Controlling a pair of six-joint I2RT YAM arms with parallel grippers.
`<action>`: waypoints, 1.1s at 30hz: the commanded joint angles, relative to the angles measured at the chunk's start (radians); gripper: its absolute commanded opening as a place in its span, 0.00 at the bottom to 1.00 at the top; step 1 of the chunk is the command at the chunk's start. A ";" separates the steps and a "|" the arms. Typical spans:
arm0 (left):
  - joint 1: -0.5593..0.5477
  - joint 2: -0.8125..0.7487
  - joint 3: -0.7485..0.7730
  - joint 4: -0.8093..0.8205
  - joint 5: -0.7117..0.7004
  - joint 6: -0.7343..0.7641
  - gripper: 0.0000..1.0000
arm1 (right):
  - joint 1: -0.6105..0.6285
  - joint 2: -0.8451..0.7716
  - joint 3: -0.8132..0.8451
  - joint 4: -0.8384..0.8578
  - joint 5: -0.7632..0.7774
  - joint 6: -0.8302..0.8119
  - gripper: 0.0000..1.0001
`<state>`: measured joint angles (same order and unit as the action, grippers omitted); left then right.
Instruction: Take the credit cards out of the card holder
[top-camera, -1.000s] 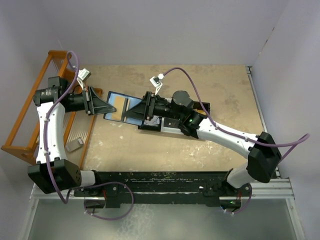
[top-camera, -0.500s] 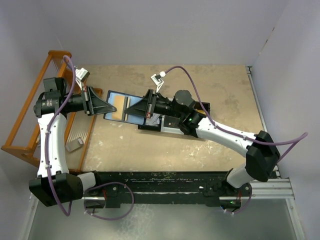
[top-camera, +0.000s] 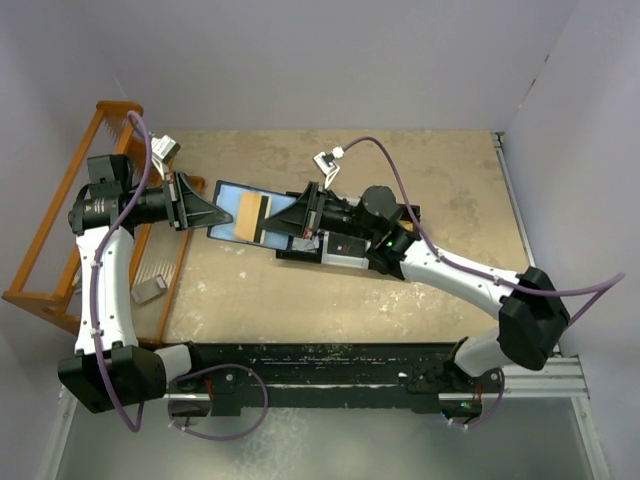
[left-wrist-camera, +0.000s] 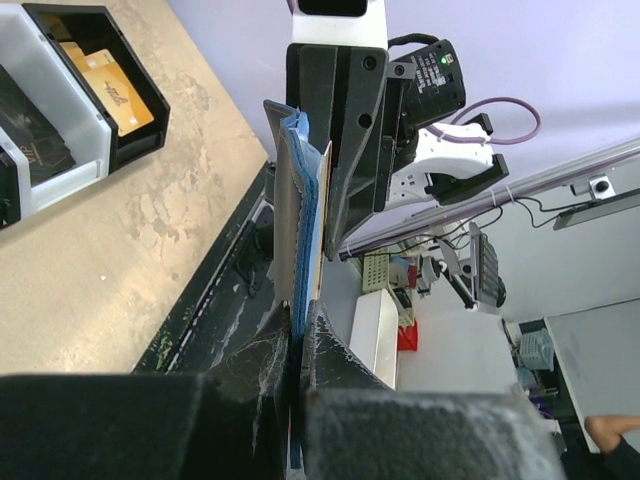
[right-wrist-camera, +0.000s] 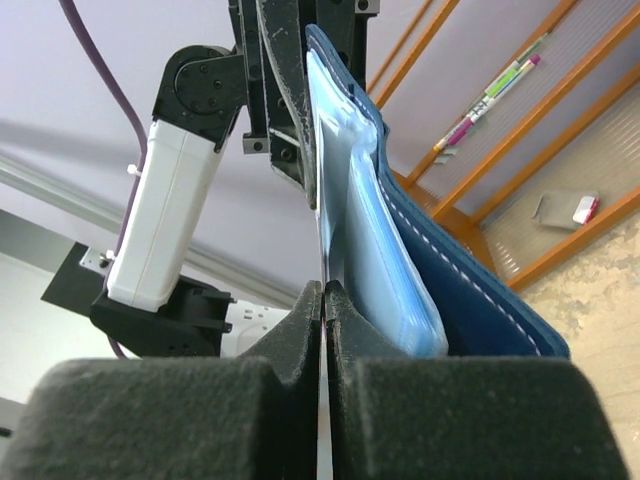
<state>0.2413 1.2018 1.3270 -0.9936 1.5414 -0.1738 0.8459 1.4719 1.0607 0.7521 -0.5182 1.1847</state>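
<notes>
Jaws: you have both pinched shut, left gripper (left-wrist-camera: 298, 335) clamps edge of small navy-blue folding card holder (top-camera: 228, 196); right gripper (right-wrist-camera: 323, 300) nips thin tan card (top-camera: 250, 214) sticking partway from its paler blue inner face. Holder held off beige tabletop (top-camera: 440, 180) between your two grippers, left of black plastic compartment tray (left-wrist-camera: 138, 138), near orange wooden rack (top-camera: 118, 106).

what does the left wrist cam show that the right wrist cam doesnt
Only the left wrist view: the black tray, with a gold card lying in one compartment. Only the right wrist view: the orange wooden rack and a small grey item at its base. Both: the blue card holder seen edge-on, the left gripper shut on one end and the right gripper shut on a credit card at the other.
</notes>
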 joint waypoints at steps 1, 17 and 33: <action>0.007 -0.011 0.017 0.037 0.199 -0.006 0.00 | -0.014 -0.064 -0.035 0.078 -0.034 0.012 0.00; -0.002 0.127 0.044 -0.205 -0.533 0.528 0.00 | -0.490 -0.521 -0.156 -1.218 0.193 -0.604 0.00; -0.200 0.333 -0.051 -0.062 -0.813 0.635 0.00 | -0.605 -0.284 -0.194 -1.155 0.495 -0.677 0.00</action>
<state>0.0444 1.4963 1.2835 -1.1103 0.7990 0.3893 0.2481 1.1347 0.8749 -0.4606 -0.0948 0.5385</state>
